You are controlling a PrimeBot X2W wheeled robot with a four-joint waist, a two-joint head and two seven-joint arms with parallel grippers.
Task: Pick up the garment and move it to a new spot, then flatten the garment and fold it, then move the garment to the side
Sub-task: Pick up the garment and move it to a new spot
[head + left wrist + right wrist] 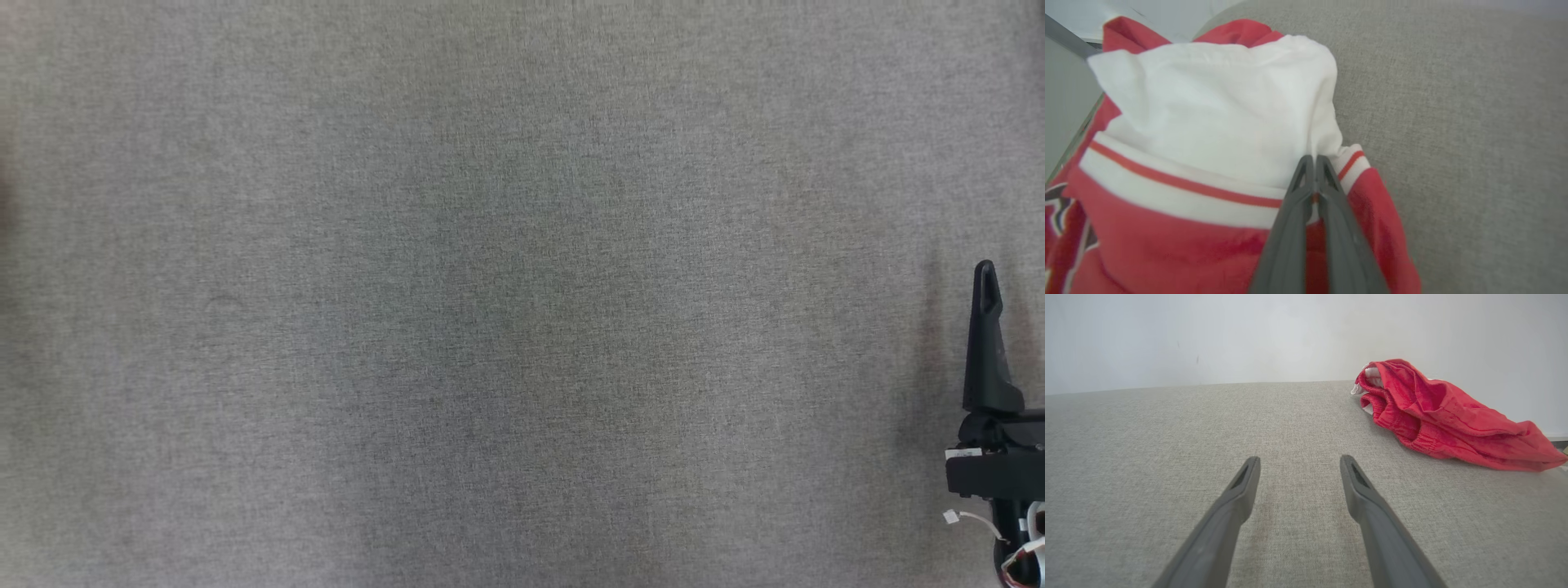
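Observation:
The garment [1208, 122] is a crumpled red piece with a white lining and red-and-white striped trim, lying on the grey cloth surface [1453, 122]. My left gripper [1312, 161] is shut on it, its two dark fingers pressed together where the white fabric puckers by the striped trim. In the right wrist view another garment [1445, 416] lies as a red heap at the far right of the surface, close to the wall. My right gripper [1299, 465] hovers open over bare cloth, well short of the heap. One of its fingers [986, 343] shows at the lower right of the head view.
The grey cloth surface [490, 286] stretches across the head view. A white wall [1208, 335] stands behind its far edge. Beside the garment, a dark bar [1065, 41] and a paler area mark the edge of the surface.

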